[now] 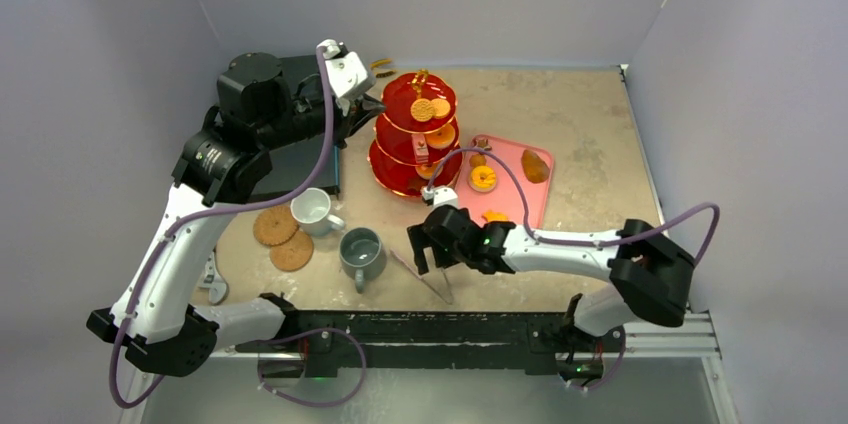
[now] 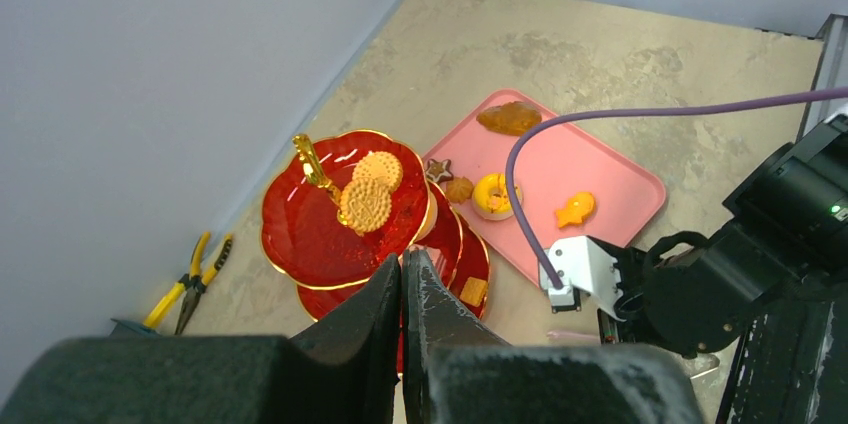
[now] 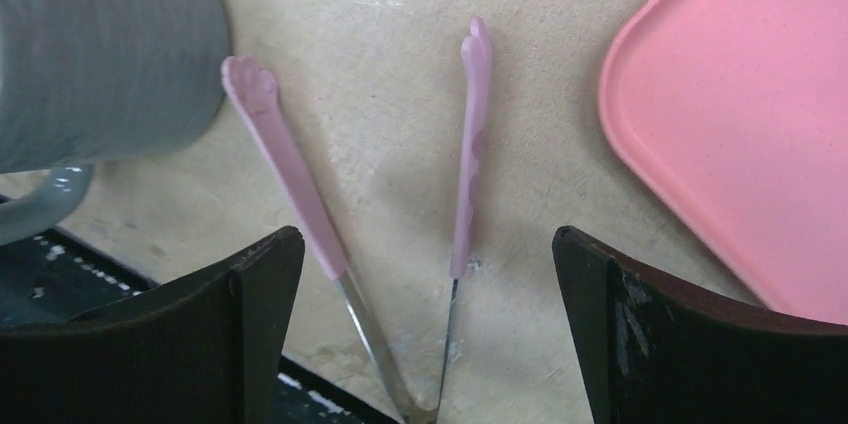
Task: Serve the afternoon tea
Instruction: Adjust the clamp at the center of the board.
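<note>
**Tea Service Partway Through: Stand Partly Filled, Mugs Off Their Coasters**

Seen from above, the red three-tier stand (image 1: 402, 130) sits at upper centre of the frame. Two round biscuits (image 2: 365, 204) lie on its top tier by the gold handle, and an orange pastry (image 1: 441, 134) shows on the tier below. That part of the job looks begun but not finished.

The pink tray (image 1: 515, 199) just right of the stand still carries a ring doughnut (image 2: 493, 194), a brown pastry (image 2: 510, 117), a fish-shaped biscuit (image 2: 577, 210) and a couple of smaller pieces.

The drinks side looks untouched. The white mug (image 1: 312, 209) and grey mug (image 1: 361, 252) stand on the bare table at lower left of centre. The two cork coasters (image 1: 275, 226) lie beside them with nothing on top.

The right gripper (image 1: 428, 249) hovers low at centre, fingers spread wide. The pink-tipped tongs (image 3: 465, 174) lie flat on the table beneath the gap, gripped by nothing, just beside the grey mug. The left gripper (image 2: 401, 266) is raised at the stand's left, its fingers pressed together and empty.

By this view, the tray pastries remain to be moved and both mugs remain to be set on coasters.
</note>
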You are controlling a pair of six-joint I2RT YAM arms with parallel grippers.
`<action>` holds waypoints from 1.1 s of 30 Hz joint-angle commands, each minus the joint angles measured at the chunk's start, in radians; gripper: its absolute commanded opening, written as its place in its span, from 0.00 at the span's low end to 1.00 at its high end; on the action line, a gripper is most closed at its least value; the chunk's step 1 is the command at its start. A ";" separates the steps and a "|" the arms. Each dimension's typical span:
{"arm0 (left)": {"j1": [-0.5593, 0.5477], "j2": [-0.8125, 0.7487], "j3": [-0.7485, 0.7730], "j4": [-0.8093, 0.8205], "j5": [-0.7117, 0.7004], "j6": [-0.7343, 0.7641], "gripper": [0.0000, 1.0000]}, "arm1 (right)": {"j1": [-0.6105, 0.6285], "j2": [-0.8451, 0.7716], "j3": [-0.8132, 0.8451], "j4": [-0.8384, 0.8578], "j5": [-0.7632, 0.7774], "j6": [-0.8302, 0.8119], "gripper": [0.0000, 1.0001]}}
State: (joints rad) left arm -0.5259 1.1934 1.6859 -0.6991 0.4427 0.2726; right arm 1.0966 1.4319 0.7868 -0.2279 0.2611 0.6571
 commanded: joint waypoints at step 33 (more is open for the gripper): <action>0.003 0.002 0.070 -0.036 0.014 0.016 0.03 | 0.103 0.082 -0.166 0.413 0.026 -0.085 0.99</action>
State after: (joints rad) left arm -0.5259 1.1954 1.7084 -0.7345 0.4423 0.2771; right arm 1.1622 1.4815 0.6178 0.1318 0.2115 0.5858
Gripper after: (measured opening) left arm 0.030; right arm 0.987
